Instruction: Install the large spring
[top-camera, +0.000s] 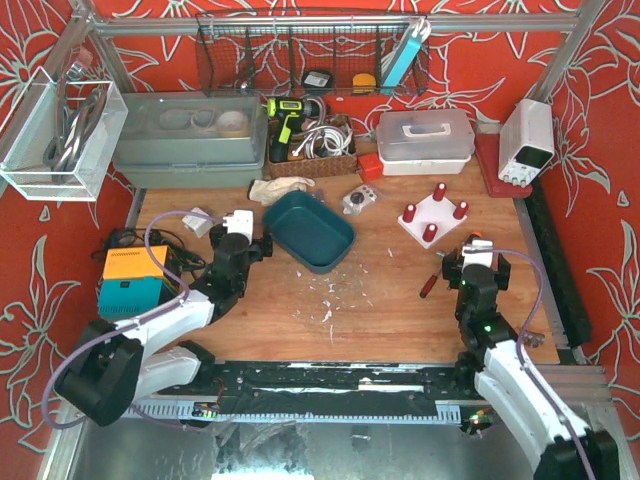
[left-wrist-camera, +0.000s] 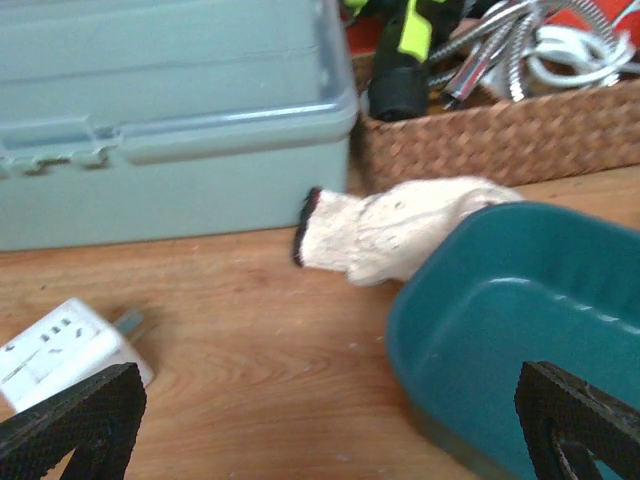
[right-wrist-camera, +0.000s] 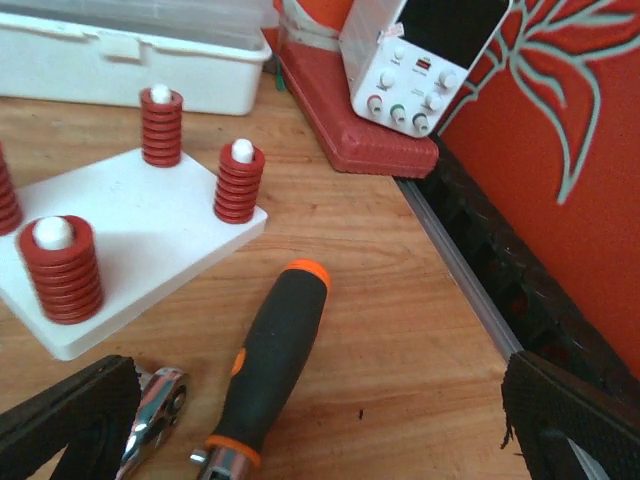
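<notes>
A white base plate stands right of centre with several red springs seated on its white pegs. I cannot tell which of them is the large spring. My right gripper hangs open just near-right of the plate, over bare wood. A black-and-orange tool handle lies between its fingers, untouched. My left gripper is open and empty, low over the table beside the teal tray.
A chrome ratchet head lies by the handle. A white glove, grey bin, wicker basket and white plug adapter lie ahead of the left gripper. A power supply and black cable channel line the right edge.
</notes>
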